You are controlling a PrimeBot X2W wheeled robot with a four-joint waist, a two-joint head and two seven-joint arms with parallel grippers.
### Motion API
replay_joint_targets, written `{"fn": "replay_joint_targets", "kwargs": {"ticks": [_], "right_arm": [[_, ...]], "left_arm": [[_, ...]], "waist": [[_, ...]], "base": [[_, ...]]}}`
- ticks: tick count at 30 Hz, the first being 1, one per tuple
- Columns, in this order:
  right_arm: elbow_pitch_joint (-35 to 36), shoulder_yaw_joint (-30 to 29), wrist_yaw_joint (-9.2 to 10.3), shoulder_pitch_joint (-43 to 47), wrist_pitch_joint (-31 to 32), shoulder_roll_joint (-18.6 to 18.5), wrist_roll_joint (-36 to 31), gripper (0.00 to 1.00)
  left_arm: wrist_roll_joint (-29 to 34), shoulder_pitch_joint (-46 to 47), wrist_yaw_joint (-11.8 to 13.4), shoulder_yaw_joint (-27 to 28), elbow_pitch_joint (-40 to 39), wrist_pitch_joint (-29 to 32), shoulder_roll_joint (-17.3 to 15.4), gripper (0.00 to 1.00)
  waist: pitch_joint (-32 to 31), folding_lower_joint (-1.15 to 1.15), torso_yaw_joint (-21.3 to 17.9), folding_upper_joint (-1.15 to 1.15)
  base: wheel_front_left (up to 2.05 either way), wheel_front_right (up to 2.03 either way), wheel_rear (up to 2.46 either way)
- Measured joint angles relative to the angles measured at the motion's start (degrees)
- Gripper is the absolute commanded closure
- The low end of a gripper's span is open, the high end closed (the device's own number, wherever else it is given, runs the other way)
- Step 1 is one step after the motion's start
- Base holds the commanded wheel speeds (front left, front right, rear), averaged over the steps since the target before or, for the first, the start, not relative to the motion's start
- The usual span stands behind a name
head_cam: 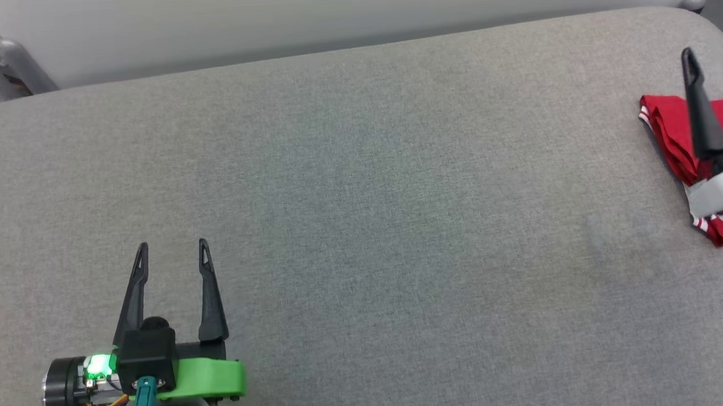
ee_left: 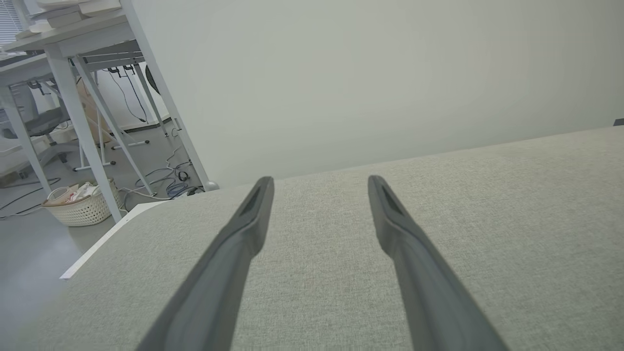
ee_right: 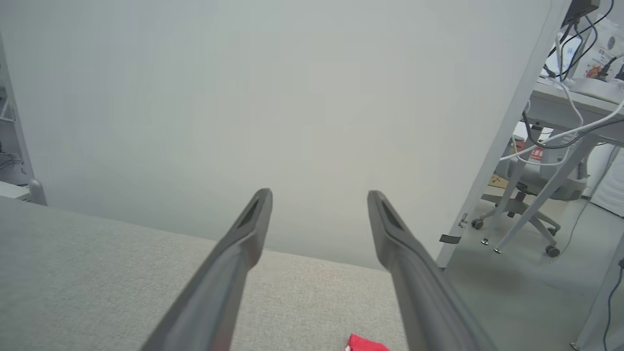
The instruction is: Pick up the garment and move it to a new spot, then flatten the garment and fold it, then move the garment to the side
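**A:** Nearest first. Where is the left gripper [head_cam: 172, 245]?

**B:** At about seven o'clock in the head view, well above the table [head_cam: 361, 197]. Its jaws are apart with nothing between them. It looks idle, and this step probably doesn't need it.

**A:** And the garment [head_cam: 673, 126]?

**B:** Out at three o'clock, near the table's right edge. It lies as a compact red fold, with striped trim showing at its left and near corners. It seems folded and set aside, so the task looks close to done.

**A:** The right gripper [ee_right: 319, 193]?

**B:** Over the garment. Its wrist view shows the jaws wide apart and holding nothing, with a red corner just below the fingers. In the head view one dark finger crosses the fold, pointing toward twelve. It is well above the cloth, not touching it.

**A:** So what is the step in hand?

**B:** Most likely getting that arm away from the fold. It is already high enough to draw straight back with the jaws apart, toward five o'clock. At this height it should not catch the top layer and open the fold.

**A:** Anything farther off?

**B:** A pale wall [head_cam: 327, 13] beyond the table at twelve, well out of the way.
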State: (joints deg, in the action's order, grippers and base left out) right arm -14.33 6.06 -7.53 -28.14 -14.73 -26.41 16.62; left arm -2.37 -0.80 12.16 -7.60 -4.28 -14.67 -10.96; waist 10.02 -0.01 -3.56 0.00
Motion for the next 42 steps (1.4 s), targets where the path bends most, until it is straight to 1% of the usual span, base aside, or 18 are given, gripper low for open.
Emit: {"fn": "replay_joint_targets", "kwargs": {"ticks": [5,8,12,19,22,25,28,33,42], "right_arm": [[7.25,-3.36,0.00,10.46,0.00,5.65,-3.16,0.00],[9.39,-5.57,0.00,15.69,0.00,8.37,-3.57,0.00],[11.89,-6.81,0.00,21.30,0.01,11.62,-4.72,0.00],[15.59,-7.32,0.00,28.67,0.00,15.88,-7.47,0.00],[16.81,-8.01,0.00,31.10,0.00,17.82,-7.64,0.00],[18.44,-8.28,0.00,32.70,0.00,18.84,-7.72,0.00],[19.24,-8.27,0.00,33.94,0.00,18.98,-7.82,0.00],[19.94,-8.06,0.00,35.43,0.00,19.80,-7.48,0.00],[20.08,-7.81,0.00,36.32,0.00,20.34,-6.99,0.00]], "left_arm": [[-0.16,-1.15,-0.89,0.12,0.85,0.00,0.27,0.00],[-0.18,-2.07,-1.51,0.13,1.60,0.00,0.37,0.00],[-0.24,-2.98,-1.87,0.55,1.96,0.00,0.46,0.00],[-0.27,-3.97,-2.94,0.65,2.80,0.00,1.19,0.00],[-0.41,-4.13,-3.42,0.66,3.01,0.00,1.63,0.00],[-0.43,-4.54,-3.70,0.78,3.13,0.00,1.97,0.00],[-0.60,-5.13,-3.96,0.90,3.25,0.00,2.12,0.00],[-0.65,-5.42,-4.94,1.29,3.39,0.00,2.38,0.00],[-0.66,-6.02,-5.98,2.11,3.55,0.00,3.00,0.00]], "waist": [[-2.64,0.00,1.43,0.00],[-4.04,0.00,2.26,0.00],[-5.69,0.00,3.12,0.00],[-7.52,0.00,3.97,0.00],[-8.06,0.00,4.22,0.00],[-8.51,0.00,4.40,0.00],[-8.79,0.00,4.55,0.00],[-9.30,0.00,4.78,0.00],[-9.35,0.00,5.00,0.00]], "base": [[0.00,0.00,0.00],[0.00,0.00,0.00],[0.00,0.00,0.00],[0.00,0.00,0.00],[0.00,0.00,0.00],[0.00,0.00,0.00],[0.00,0.00,0.00],[0.00,0.00,0.00],[0.00,0.00,0.00]]}}
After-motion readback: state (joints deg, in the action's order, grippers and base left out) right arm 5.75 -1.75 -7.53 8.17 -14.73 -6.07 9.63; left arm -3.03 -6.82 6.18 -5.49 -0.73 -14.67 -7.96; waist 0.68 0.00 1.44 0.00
